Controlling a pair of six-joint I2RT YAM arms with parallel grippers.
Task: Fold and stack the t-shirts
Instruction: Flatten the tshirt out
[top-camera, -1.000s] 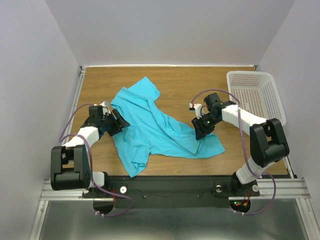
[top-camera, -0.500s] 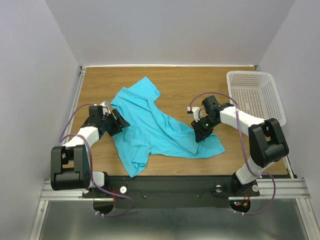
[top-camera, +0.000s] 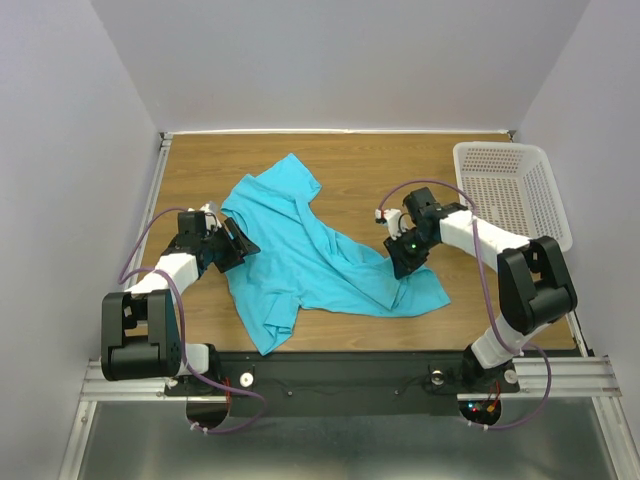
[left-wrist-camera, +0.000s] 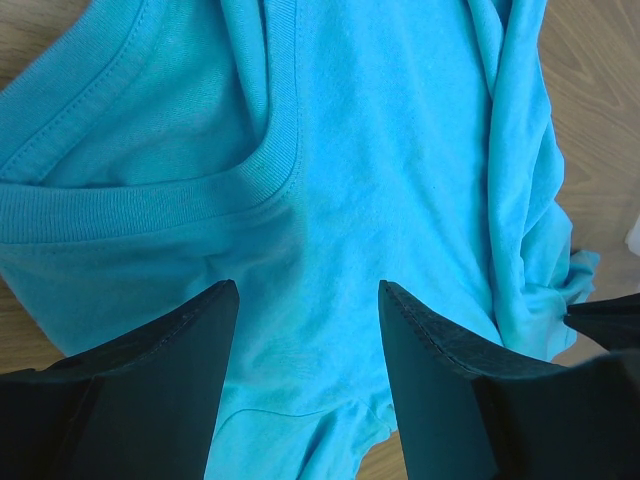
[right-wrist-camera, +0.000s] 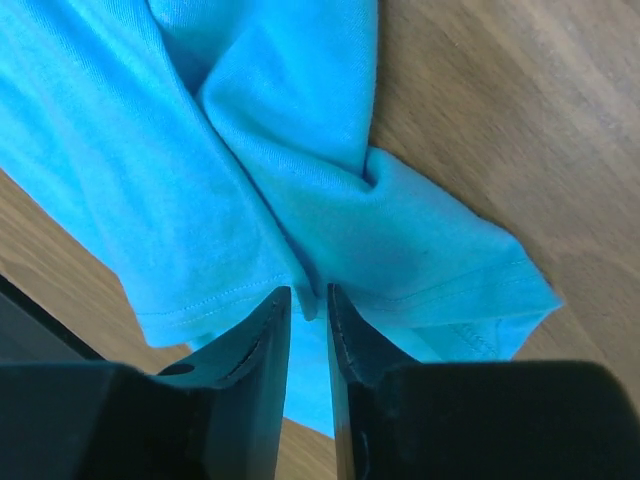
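Observation:
A turquoise-blue t-shirt (top-camera: 300, 255) lies crumpled and spread across the middle of the wooden table. My left gripper (top-camera: 240, 245) rests at the shirt's left edge. In the left wrist view it (left-wrist-camera: 308, 290) stands open just above the cloth (left-wrist-camera: 380, 150), a little below the ribbed collar (left-wrist-camera: 150, 205), holding nothing. My right gripper (top-camera: 400, 268) is at the shirt's right side. The right wrist view shows its jaws (right-wrist-camera: 309, 293) slightly open just over a raised fold of the shirt (right-wrist-camera: 300, 150) near a stitched hem.
A white plastic mesh basket (top-camera: 510, 190) stands at the table's right edge, beside the right arm. Bare wood (top-camera: 380, 160) shows behind the shirt. Grey walls close in the left, back and right sides.
The right gripper's jaws have narrowed over a fold of the shirt, not yet gripping it, and its wrist has shifted slightly. The left arm and the rest of the shirt have stayed still.

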